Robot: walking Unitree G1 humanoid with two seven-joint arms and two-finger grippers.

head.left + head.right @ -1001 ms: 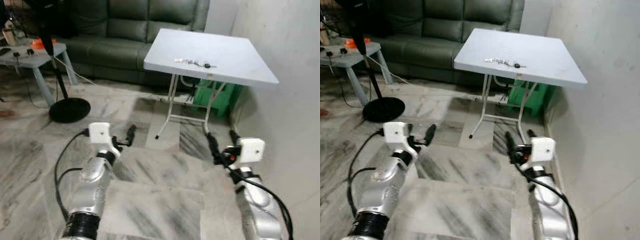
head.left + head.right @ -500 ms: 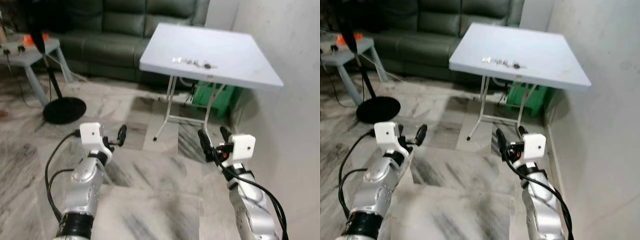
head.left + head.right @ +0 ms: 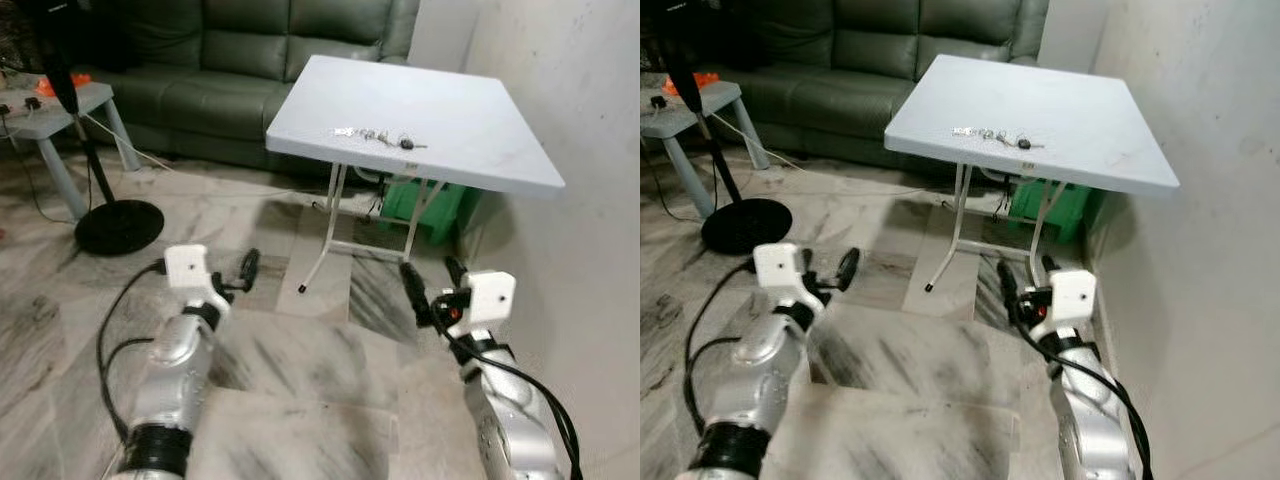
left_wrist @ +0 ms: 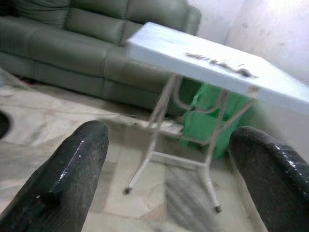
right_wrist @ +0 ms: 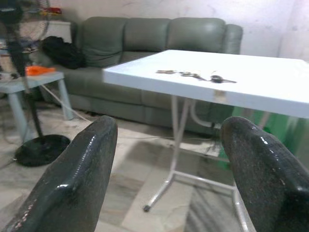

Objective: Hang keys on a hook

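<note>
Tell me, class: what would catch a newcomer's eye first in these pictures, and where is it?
First the white folding table against the wall, with a string of keys lying near its front edge. Next come the robot's two silver arms low in the foreground, the left gripper and right gripper both open and empty above the marble floor. A dark green sofa stands behind.

The keys (image 3: 378, 136), upper middle on the table (image 3: 470, 130), are too small to count; the fan (image 3: 60, 60) is cut off upper left.
</note>
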